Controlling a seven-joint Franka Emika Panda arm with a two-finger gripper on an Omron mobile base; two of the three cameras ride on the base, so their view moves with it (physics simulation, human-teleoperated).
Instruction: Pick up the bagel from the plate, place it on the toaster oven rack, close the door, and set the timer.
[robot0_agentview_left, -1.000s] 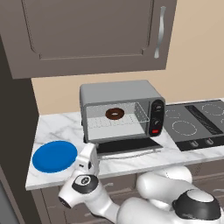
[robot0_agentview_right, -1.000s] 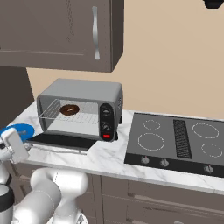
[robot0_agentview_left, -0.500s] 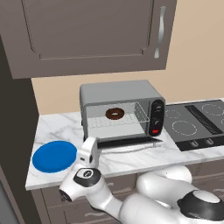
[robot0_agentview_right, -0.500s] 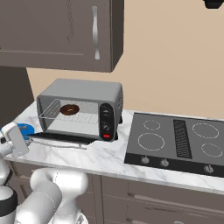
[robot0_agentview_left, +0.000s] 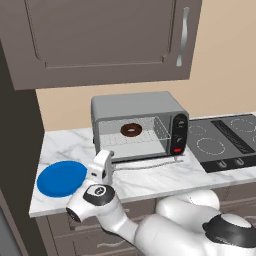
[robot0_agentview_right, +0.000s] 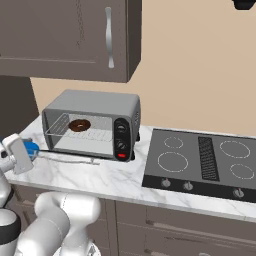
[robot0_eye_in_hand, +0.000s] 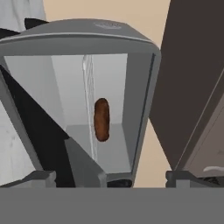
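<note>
Claw (robot0_agentview_left: 107, 167) nearer oven, fingertips cropped

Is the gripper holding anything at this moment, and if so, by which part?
Nothing is held. The gripper has its jaws open and empty in front of the oven; the bagel already lies on the toaster oven rack.

Tan wall (robot0_agentview_right: 200, 65), dark brown cupboard (robot0_agentview_left: 100, 35) up high, white marble counter (robot0_agentview_left: 150, 177), black stove top (robot0_agentview_right: 205, 162), brown drawers (robot0_agentview_right: 165, 225) below

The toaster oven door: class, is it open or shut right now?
Open. The door is tilted partway up before the cavity, and the bagel on the rack shows unobstructed.
</note>
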